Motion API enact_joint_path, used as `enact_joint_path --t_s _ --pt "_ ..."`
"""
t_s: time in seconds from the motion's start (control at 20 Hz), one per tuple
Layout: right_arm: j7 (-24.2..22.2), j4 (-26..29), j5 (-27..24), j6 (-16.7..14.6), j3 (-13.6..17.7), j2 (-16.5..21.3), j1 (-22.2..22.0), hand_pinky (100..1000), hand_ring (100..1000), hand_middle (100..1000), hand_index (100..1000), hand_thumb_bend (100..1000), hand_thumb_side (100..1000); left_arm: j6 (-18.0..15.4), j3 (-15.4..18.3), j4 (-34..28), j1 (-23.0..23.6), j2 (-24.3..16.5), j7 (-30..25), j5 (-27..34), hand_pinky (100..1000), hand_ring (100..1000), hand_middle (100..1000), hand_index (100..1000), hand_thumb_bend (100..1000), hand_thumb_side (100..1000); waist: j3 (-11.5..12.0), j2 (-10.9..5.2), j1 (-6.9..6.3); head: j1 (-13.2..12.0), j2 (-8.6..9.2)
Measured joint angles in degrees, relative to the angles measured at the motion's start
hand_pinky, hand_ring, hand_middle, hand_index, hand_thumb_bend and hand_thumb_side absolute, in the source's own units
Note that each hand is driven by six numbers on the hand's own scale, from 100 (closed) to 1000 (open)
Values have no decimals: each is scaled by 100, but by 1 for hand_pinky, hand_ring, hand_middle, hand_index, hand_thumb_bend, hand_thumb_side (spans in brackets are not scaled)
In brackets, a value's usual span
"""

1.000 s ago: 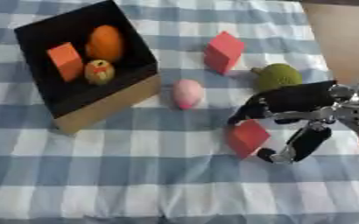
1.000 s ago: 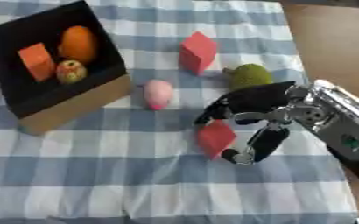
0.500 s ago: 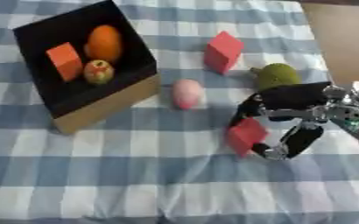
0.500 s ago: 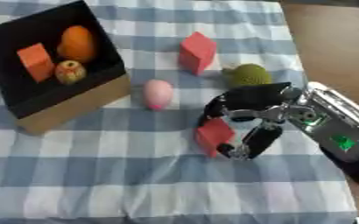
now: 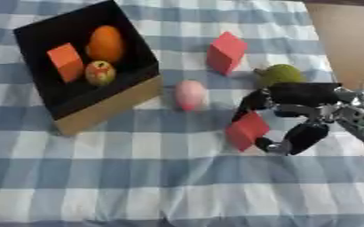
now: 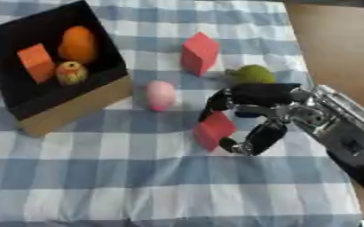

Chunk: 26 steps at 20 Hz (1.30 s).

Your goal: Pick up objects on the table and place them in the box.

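**Right hand closed around the near red block, box far off toward the left corner**

The right hand (image 6: 256,116) reaches in from the tabletop's right edge, its fingers (image 6: 216,101) curled over the far side of a red block (image 6: 213,129) and its thumb (image 6: 255,139) hooked round the near side, so the block is pinched between them. The block sits tilted on a corner, toward the right side of the checked tablecloth (image 6: 138,177), and I cannot tell whether it has left the cloth. The left hand shows in neither view.

Just beyond the hand, toward the far right, lies a green fruit (image 6: 253,73); farther still stands a second red block (image 6: 198,53). A pink egg-shaped thing (image 6: 160,94) lies beside the held block on the box side.

The black box (image 5: 107,104) stands at the far left corner, already holding an orange fruit (image 5: 106,43), an orange block (image 5: 65,62) and a small apple-like fruit (image 5: 100,72).

The coming move likely turns on this: the box lies left of and beyond the hand, with the pink thing near that line, so the carry would need lift to pass over it and the box wall.
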<state>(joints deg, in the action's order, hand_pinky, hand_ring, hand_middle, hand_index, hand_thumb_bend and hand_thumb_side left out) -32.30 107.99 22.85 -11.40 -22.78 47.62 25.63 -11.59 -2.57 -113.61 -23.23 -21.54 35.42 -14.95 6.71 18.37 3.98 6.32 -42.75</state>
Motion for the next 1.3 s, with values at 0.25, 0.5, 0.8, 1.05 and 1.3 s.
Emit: enact_joint_path --t_s 0.25,0.5,0.8,1.05,1.3 --pt "97 471 -431 147 330 161 122 835 670 485 666 100 100 4 1 0 0 0 5 -7 741 891 741 799 567 632 -5 0 0 -13 0" --pt "181 546 -831 180 511 242 614 836 666 484 664 100 100 -1 1 0 -3 0 11 -17 742 889 740 799 567 635 1 0 2 -9 0" --pt "13 447 -1191 532 469 204 1574 836 669 487 663 100 100 -31 1 0 -64 1 27 -19 743 887 739 798 575 622 82 -6 2 101 0" --pt "-146 -397 -1054 538 268 -373 2613 836 670 485 659 100 100 -131 -1 0 -210 76 41 -20 745 875 734 797 586 610 215 -6 5 242 0" --pt "-103 -1640 -501 303 195 -1318 3386 839 666 486 664 100 100 -342 -76 0 -412 158 12 -31 748 868 730 797 592 604 433 0 31 448 15"
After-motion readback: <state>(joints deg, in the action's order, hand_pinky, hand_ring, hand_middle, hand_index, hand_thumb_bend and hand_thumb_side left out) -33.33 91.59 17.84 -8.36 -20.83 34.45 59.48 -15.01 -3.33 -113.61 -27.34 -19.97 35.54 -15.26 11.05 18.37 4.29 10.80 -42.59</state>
